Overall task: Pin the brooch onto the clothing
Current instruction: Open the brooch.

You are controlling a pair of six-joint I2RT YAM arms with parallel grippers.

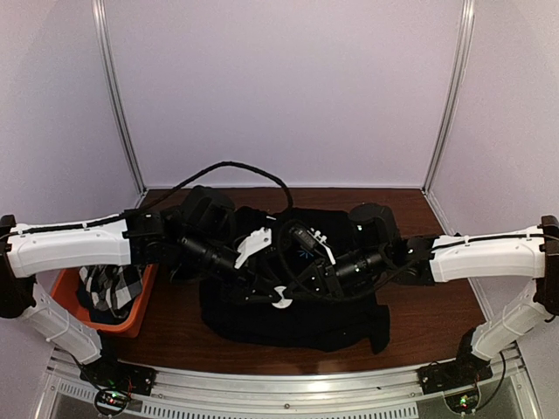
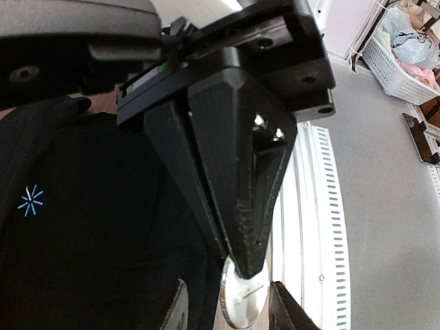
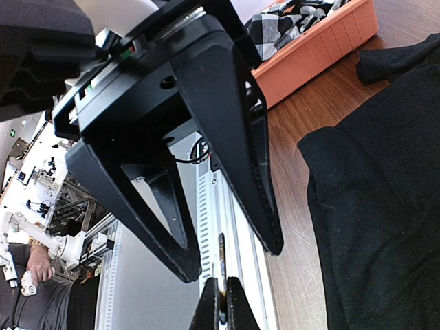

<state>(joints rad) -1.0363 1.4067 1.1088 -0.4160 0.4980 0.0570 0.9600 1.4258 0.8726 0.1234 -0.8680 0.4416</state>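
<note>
Black shirt (image 1: 297, 305) lies flat; our right gripper pinches the round brooch (image 1: 279, 297), left gripper open around it. Next we push its pin in.

No readable text anywhere; the only mark is a small light-blue starburst print (image 2: 30, 201) on the black T-shirt (image 2: 103, 227), left of frame

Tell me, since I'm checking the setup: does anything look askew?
No: the T-shirt lies roughly spread flat on the table. The checked cloth sits in its orange bin.
</note>
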